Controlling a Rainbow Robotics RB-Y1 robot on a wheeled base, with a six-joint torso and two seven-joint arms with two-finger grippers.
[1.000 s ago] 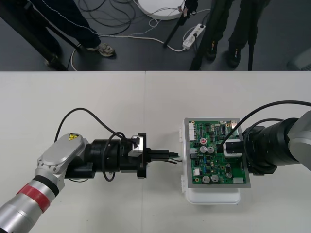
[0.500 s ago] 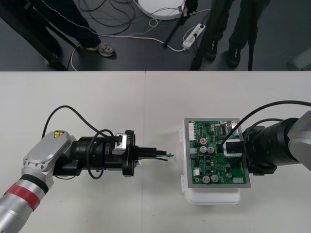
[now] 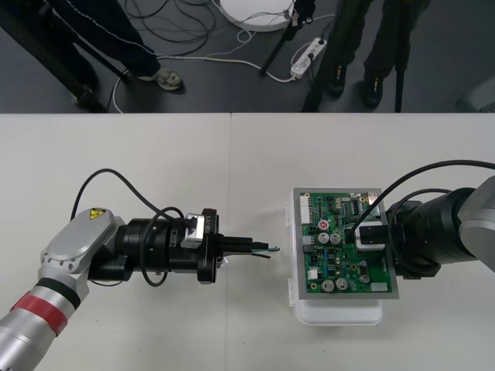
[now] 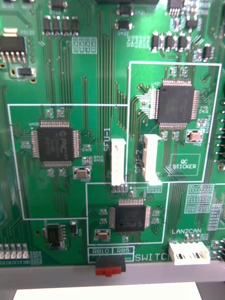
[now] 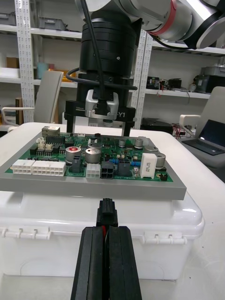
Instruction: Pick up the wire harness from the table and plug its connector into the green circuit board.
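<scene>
The green circuit board (image 3: 340, 246) sits on its white base (image 3: 340, 313) at the right of the table. My left gripper (image 3: 254, 246) lies level, pointing at the board's left edge from a short gap away. It is shut on the harness's black plug (image 5: 107, 211), which sticks out past the fingers (image 5: 91, 262) with a red wire between them. Thin greenish wires (image 3: 268, 249) show at the tips. My right gripper (image 3: 365, 236) hovers over the board's right half, and its wrist view looks straight down on the board (image 4: 112, 140).
The left arm's black cable (image 3: 116, 185) loops above its wrist. A seam in the table (image 3: 231, 154) runs toward the far edge. Bare table lies in front of and behind the left arm. The right gripper (image 5: 104, 108) stands beyond the board in the left wrist view.
My left gripper drew back leftward from the board's edge with the plug, then edged slightly back toward it. The right arm has stayed put.
</scene>
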